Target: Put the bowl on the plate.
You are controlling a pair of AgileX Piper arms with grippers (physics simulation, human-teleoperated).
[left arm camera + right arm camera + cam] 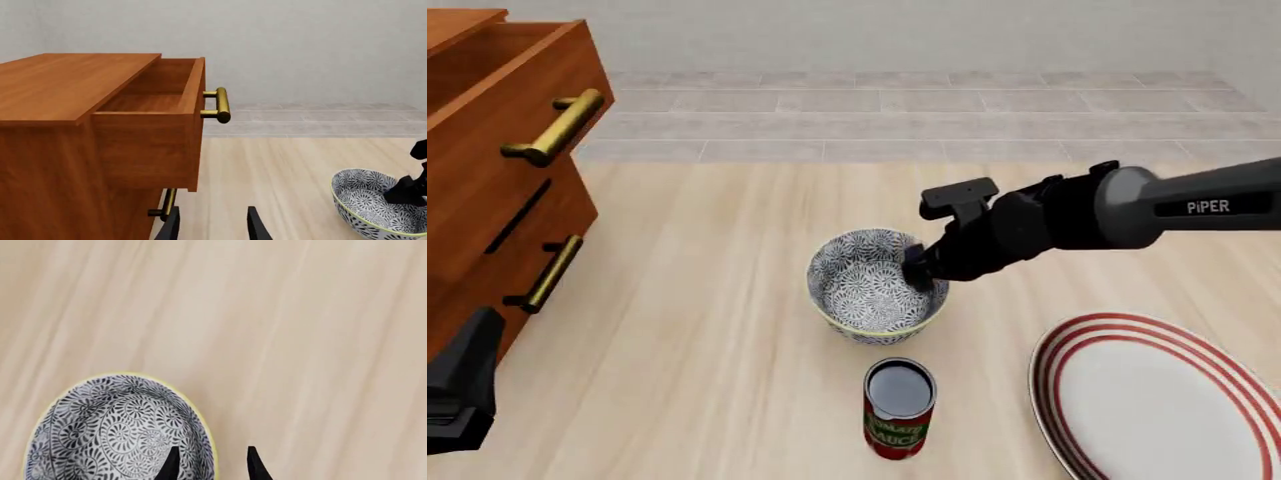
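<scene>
Closest to us stands a red can (900, 408), just in front of the bowl (874, 283). Bowl sits on the bench (721, 330), not on the plate (1161, 400) yet, so the job is just starting. Right hand (917, 266) is at the bowl's rim, one finger inside, one outside, not squeezed yet. Plate waits near the bowl's right; the can is close. Left hand (212, 227) is open and empty by the drawer chest (80, 125).

Wooden dresser (494, 150) — drawer (157, 100) open.
</scene>
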